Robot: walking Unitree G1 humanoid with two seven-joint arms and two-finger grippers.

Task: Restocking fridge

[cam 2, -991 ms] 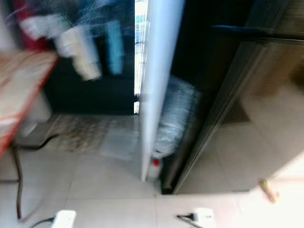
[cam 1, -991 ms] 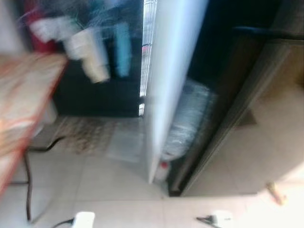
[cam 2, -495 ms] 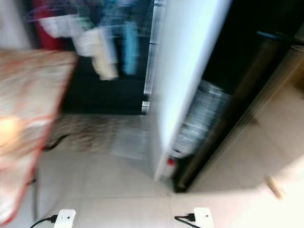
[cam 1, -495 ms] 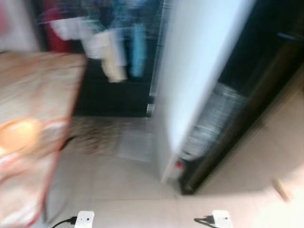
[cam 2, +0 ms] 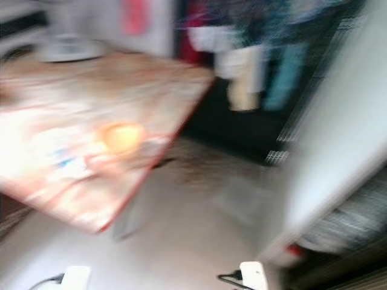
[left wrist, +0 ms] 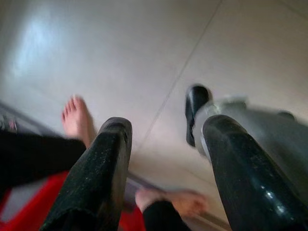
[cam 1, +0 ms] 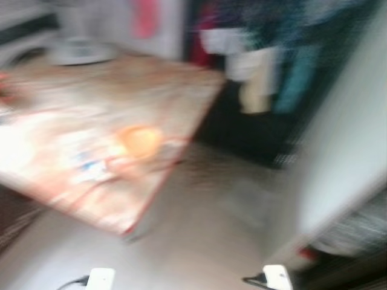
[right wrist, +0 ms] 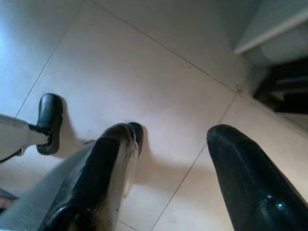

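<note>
The head views are blurred. A white upright panel (cam 1: 347,151) stands at the right edge, with a dark gap low beside it. On the left is a table (cam 1: 72,121) with a patterned top and a red edge, and a round orange thing (cam 1: 140,140) lies on it. Both arms hang down. My left gripper (left wrist: 168,132) is open over the tiled floor with nothing in it. My right gripper (right wrist: 173,137) is open too, also above bare tiles.
Clothes (cam 1: 260,78) hang against a dark background behind the table. A person's bare feet (left wrist: 74,118) stand close to my left gripper, beside something red (left wrist: 29,211). My own black feet (right wrist: 48,120) rest on the tiles. A white round object (cam 1: 75,51) sits at the table's far end.
The camera has swung left: the table now takes up the left half and the white panel has slid to the right edge. The view stays blurred.
</note>
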